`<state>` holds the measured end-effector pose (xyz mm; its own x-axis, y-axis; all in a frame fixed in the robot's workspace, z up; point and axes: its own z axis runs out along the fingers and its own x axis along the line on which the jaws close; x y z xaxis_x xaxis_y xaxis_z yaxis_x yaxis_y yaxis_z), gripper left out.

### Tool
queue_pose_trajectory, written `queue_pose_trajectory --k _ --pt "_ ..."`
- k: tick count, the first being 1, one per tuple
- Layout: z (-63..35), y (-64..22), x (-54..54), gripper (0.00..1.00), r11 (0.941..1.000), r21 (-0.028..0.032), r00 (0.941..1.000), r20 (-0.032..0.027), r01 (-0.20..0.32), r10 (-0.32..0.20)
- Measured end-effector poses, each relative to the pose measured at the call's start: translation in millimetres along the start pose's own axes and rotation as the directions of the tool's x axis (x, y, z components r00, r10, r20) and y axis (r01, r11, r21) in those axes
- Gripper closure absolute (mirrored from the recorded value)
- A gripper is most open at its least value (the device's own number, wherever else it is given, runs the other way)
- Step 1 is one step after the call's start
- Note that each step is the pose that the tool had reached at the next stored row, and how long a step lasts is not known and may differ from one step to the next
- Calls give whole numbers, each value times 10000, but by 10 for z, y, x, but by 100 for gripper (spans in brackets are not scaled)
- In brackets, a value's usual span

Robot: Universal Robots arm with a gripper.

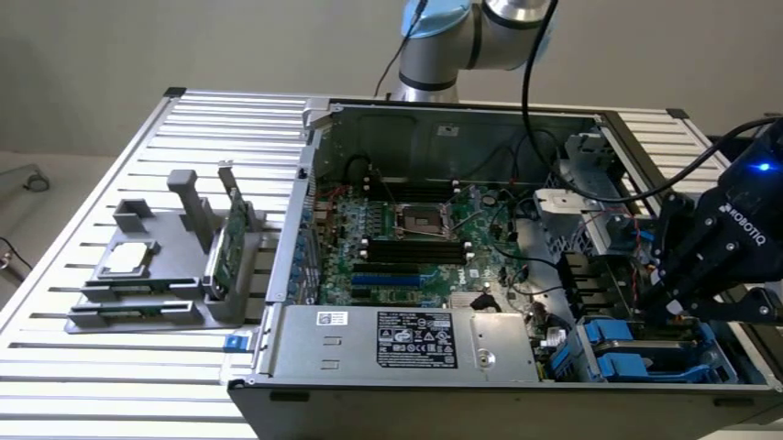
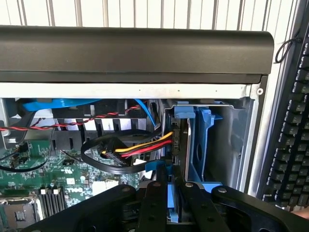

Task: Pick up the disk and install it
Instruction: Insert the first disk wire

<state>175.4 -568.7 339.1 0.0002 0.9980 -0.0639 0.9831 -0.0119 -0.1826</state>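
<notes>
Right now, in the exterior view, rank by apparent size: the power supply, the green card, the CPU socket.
1. Power supply, largest.
2. Green card, standing on edge in its holder.
3. CPU socket, smallest, though it sits farther from the camera than the power supply.

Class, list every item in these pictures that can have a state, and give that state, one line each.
computer case: side open, interior exposed.
disk: on edge in the blue drive bay, between the gripper's fingers.
gripper: lowered into the case at the drive bay.
green circuit card: upright in the grey holder.
small silver chip: lying flat on the holder.
</notes>
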Motion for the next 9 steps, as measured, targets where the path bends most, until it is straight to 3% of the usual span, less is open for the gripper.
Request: queue_pose_trajectory --k 9 --pt "14 3 -21 84 10000 1 10000 0 2 -2"
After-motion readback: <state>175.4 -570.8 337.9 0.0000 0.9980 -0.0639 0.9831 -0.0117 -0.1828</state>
